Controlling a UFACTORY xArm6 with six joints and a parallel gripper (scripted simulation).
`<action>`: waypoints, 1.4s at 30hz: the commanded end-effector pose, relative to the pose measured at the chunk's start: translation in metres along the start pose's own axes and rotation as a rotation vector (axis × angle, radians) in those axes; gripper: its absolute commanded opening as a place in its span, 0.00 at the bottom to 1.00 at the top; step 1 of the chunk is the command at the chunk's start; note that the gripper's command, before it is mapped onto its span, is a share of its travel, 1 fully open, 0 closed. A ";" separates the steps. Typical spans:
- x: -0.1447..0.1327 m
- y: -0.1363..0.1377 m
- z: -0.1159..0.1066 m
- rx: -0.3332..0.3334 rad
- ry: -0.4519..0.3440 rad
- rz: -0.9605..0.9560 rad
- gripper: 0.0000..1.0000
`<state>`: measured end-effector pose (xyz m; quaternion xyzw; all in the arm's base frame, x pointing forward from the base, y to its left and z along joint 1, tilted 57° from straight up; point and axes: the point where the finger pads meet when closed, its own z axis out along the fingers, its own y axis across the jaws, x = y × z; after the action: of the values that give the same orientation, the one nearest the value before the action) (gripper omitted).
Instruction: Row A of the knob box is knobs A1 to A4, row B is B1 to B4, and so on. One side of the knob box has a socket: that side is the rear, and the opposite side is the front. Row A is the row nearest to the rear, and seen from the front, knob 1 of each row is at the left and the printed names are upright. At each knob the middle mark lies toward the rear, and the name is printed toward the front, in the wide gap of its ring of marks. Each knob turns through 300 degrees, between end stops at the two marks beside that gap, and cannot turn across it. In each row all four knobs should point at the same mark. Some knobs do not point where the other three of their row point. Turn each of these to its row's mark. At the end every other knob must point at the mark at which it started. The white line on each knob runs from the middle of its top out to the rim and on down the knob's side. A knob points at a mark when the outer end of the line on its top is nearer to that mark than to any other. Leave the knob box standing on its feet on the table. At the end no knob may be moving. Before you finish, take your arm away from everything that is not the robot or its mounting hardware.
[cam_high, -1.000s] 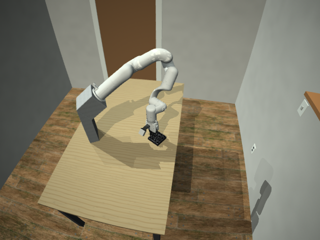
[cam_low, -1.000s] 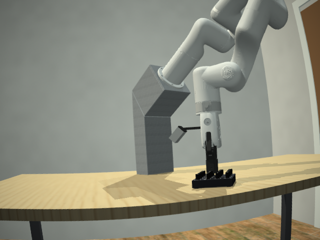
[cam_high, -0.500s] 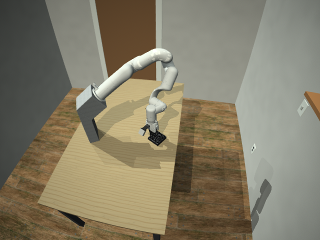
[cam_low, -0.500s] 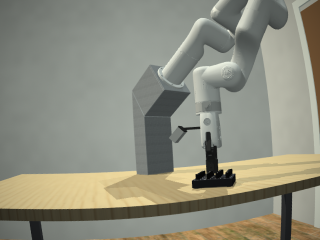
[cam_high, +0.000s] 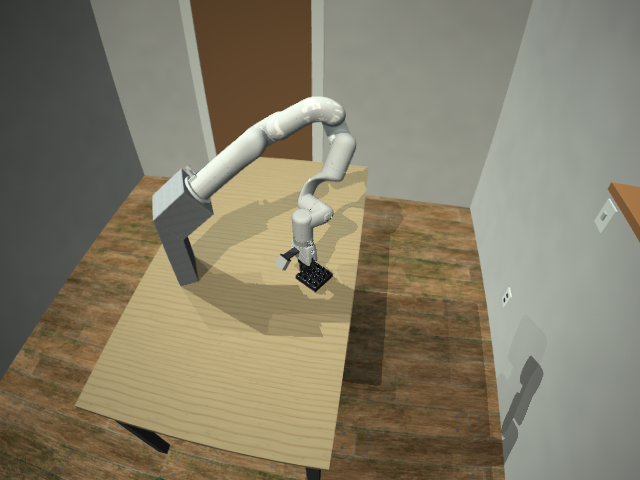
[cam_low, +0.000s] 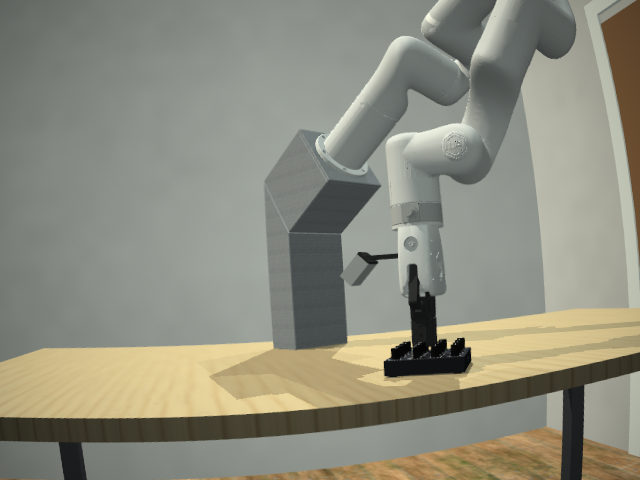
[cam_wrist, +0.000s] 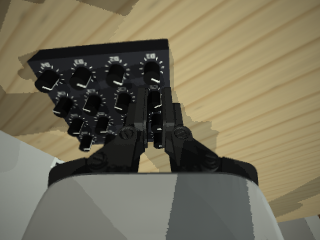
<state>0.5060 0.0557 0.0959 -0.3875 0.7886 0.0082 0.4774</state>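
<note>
And there sat my knob box (cam_high: 315, 287) (cam_low: 424, 367) (cam_wrist: 102, 49), feet on the desk (cam_high: 222, 372) (cam_low: 155, 382) (cam_wrist: 240, 65), right under the tool (cam_high: 308, 268) (cam_low: 423, 345) (cam_wrist: 154, 101)! Its fingers stood nearly together over column 1; I couldn't tell whether they pinched a knob. The box looked light, likely to skid; I judged opposite sides of a stiff knob best, square and gentle

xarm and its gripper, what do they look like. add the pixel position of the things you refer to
The arm (cam_high: 230, 160) (cam_low: 361, 118) is glossy white with rounded, tube-like links and a grey band near the wrist. The gripper (cam_wrist: 154, 101) has a white body and black, jointed fingers with round screw heads. A pale grey block sits on a black bracket at its side. No cables show.
</note>
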 end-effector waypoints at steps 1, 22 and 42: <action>0.000 0.000 0.000 0.000 0.000 0.054 0.08; 0.000 0.000 0.000 0.000 0.001 0.455 0.08; 0.000 0.000 0.000 0.000 0.001 0.881 0.08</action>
<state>0.5060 0.0558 0.0958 -0.0346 0.8769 0.1981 0.4365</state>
